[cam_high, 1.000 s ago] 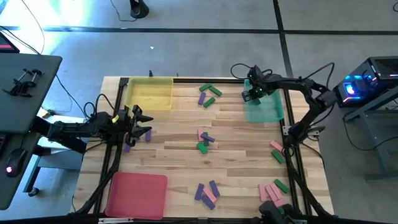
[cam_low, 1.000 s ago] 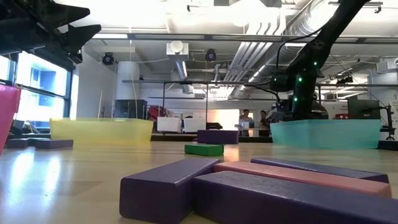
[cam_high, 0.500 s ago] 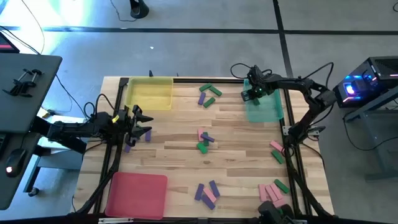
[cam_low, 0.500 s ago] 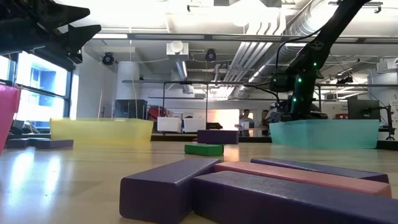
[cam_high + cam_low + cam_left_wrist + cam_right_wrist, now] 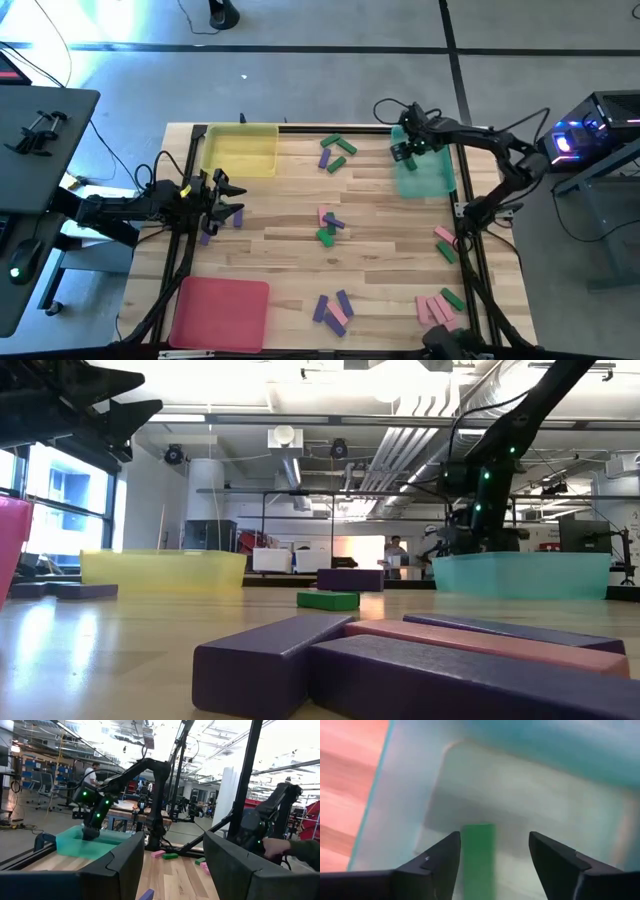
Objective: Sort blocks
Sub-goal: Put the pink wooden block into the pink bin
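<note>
A green block (image 5: 478, 851) lies loose inside the teal tray (image 5: 428, 180) near the surface's far right corner, below the right pincer (image 5: 404, 151), fingers spread, empty. Left pincer (image 5: 232, 198) hovers open at the left edge, holding nothing.

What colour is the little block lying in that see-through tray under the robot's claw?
Green; the right wrist view shows it best, inside the teal tray.

My right pincer (image 5: 492, 857) hangs with fingers spread over the teal tray (image 5: 410, 805); a green block (image 5: 479, 852) lies between them inside.
</note>
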You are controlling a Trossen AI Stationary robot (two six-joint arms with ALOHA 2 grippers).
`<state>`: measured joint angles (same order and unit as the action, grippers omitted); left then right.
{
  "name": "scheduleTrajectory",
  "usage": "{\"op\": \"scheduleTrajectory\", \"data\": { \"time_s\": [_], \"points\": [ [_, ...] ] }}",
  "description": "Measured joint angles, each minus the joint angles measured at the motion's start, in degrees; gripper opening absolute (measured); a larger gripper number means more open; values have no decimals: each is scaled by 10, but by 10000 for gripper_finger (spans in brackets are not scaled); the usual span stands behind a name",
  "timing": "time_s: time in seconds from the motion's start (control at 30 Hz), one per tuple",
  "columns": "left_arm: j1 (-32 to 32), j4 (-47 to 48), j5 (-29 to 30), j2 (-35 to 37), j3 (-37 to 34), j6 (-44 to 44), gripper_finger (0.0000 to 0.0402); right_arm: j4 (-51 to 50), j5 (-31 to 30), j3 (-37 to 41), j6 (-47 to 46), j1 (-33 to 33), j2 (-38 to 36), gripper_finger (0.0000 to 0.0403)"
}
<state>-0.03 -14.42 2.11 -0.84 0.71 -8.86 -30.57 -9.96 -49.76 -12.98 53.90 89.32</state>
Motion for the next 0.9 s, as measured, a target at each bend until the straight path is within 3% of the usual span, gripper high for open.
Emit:
{"op": "scheduleTrajectory", "data": {
  "time_s": [0.23,0.5,0.67,0.9],
  "points": [
    [0,0,0,0,0,0,191,-45,-24,0,4,1,-78,220],
    [0,-6,1,0,0,10,191,-195,-76,0,4,-31,-181,201],
    [0,-20,5,0,0,20,191,-286,-78,0,-39,-94,-236,192],
    [0,-22,5,0,0,20,191,-382,-69,0,-149,-245,-284,183]
  ]
}}
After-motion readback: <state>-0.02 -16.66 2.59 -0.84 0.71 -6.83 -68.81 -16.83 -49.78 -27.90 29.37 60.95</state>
